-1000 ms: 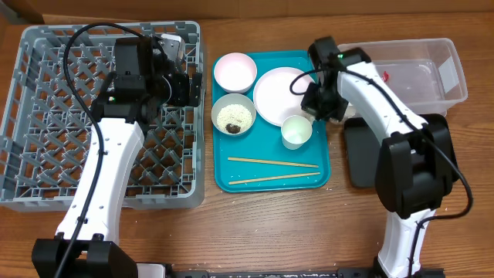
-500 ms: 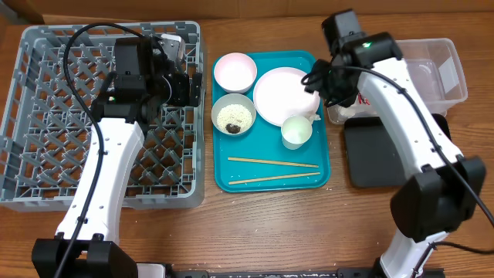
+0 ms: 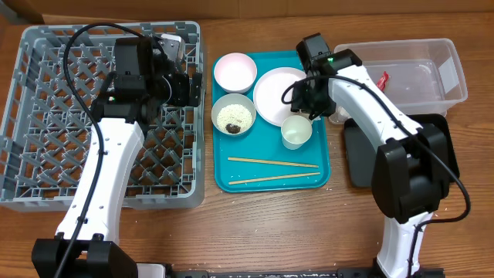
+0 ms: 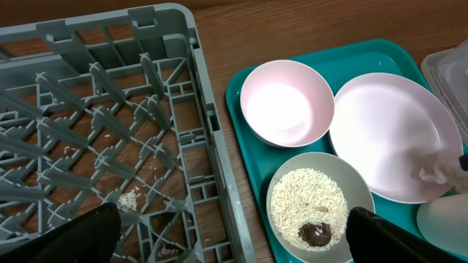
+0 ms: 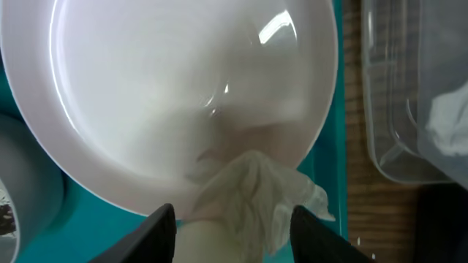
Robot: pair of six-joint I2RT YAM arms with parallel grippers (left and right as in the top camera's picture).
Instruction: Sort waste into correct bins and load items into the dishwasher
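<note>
**Overhead.** The right gripper (image 3: 306,96) has swung back from the left end of the clear tub (image 3: 455,66), where it hung half a second ago. It now sits over the right rim of the plate (image 3: 270,96) on the teal tray (image 3: 270,184). The red wrapper (image 3: 384,77) lies inside the tub, so that item reads as sorted. The napkin, hidden here by the arm, appears to be the step in hand. The left gripper (image 3: 189,86) has not moved and hovers over the right wall of the rack (image 3: 15,116).

**Left wrist.** The left fingers (image 4: 73,234) stand wide apart and empty above the rack's right edge. The napkin (image 4: 439,172) lies on the plate's right rim, just on the far side of the cup (image 4: 439,223). The grey-green bowl (image 4: 307,208) holds rice and a brown scrap.

**Right wrist.** The right fingers (image 5: 157,234) are spread to either side of the napkin and have not closed on it. The crumpled wad rests across the plate's near rim. Its longest extent runs roughly from finger to finger, and a thin ragged corner points right, toward the tub. Closing along that axis would probably bunch the paper rather than pinch it flat.
</note>
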